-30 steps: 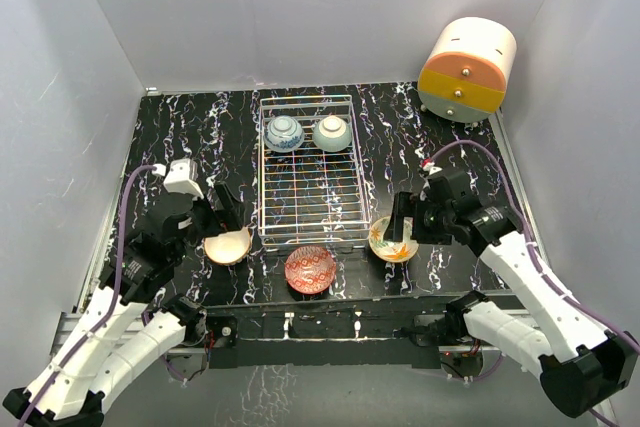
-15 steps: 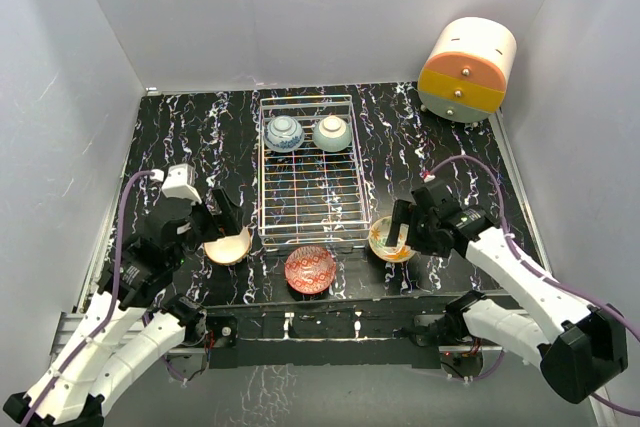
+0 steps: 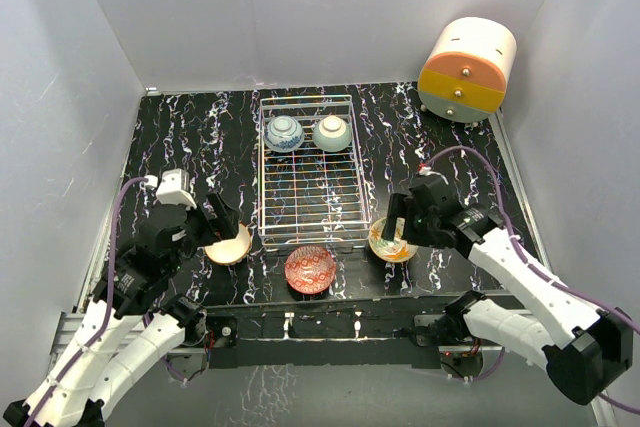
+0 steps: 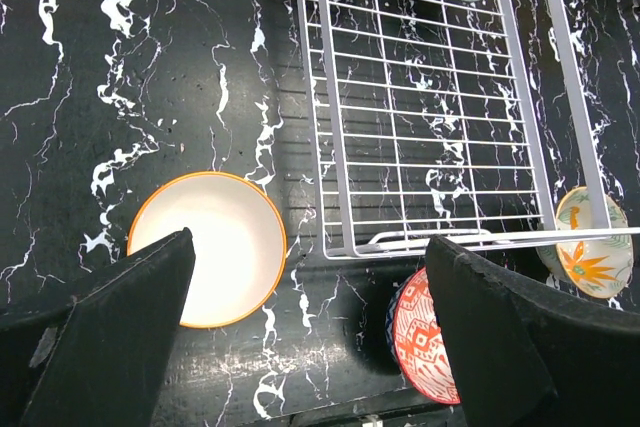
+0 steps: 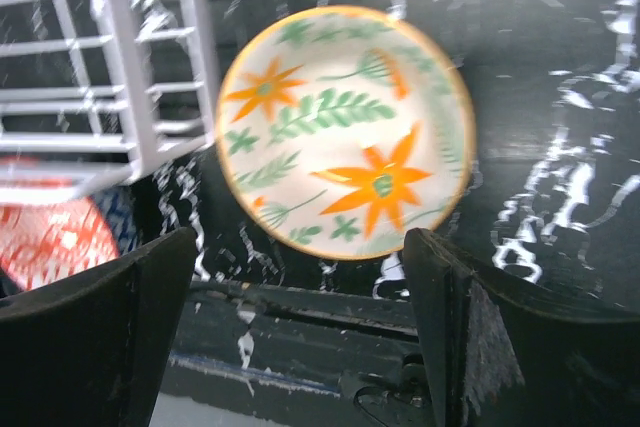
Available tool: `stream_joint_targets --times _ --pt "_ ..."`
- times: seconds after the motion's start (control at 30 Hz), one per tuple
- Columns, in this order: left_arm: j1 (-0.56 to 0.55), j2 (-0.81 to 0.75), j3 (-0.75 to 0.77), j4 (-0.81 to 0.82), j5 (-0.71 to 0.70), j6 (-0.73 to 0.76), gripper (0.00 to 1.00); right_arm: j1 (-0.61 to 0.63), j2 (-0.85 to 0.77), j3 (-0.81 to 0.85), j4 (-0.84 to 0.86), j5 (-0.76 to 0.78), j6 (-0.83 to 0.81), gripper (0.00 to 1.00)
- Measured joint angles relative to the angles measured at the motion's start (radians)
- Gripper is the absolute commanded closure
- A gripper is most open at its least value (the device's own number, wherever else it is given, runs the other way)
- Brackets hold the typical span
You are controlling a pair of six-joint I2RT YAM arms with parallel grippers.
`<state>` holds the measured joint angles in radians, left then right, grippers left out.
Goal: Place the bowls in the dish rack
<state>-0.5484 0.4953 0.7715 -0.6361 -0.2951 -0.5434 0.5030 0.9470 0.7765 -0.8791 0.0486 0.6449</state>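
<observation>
The dish rack [image 3: 310, 197] lies mid-table with a blue-white bowl [image 3: 284, 133] and a mint bowl [image 3: 331, 133] at its far end. Three bowls rest on the table near its front edge: cream [image 3: 228, 245], red patterned [image 3: 310, 269] and leafy [image 3: 392, 240]. My left gripper [image 3: 222, 222] hovers open over the cream bowl [image 4: 215, 262], whose near-left rim is hidden behind the left finger [image 4: 110, 337]. My right gripper [image 3: 395, 227] stands open above the leafy bowl [image 5: 345, 132], which lies just ahead of its fingertips. Neither gripper holds anything.
A cream-and-orange drawer unit [image 3: 467, 69] stands at the back right corner. White walls close in the black marbled table [image 3: 190, 137] on three sides. The red bowl [image 4: 420, 332] sits just off the rack's front rim [image 4: 480, 239], close to the table's near edge.
The right gripper has dipped slightly over the leafy bowl. The left arm has drawn back a little toward the near left. No bowl has moved.
</observation>
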Motion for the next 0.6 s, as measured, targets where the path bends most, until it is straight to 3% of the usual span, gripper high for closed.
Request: stream_joint_targets --times 0.23,0.6 --pt "0.0 0.001 -0.019 0.0 0.0 -0.011 0.03 0.227 -0.013 -0.02 0.078 -0.023 0.011 0.13" --pt "0.0 0.001 -0.019 -0.001 -0.003 -0.016 0.03 0.267 -0.044 -0.136 0.158 0.035 0.057 0.13"
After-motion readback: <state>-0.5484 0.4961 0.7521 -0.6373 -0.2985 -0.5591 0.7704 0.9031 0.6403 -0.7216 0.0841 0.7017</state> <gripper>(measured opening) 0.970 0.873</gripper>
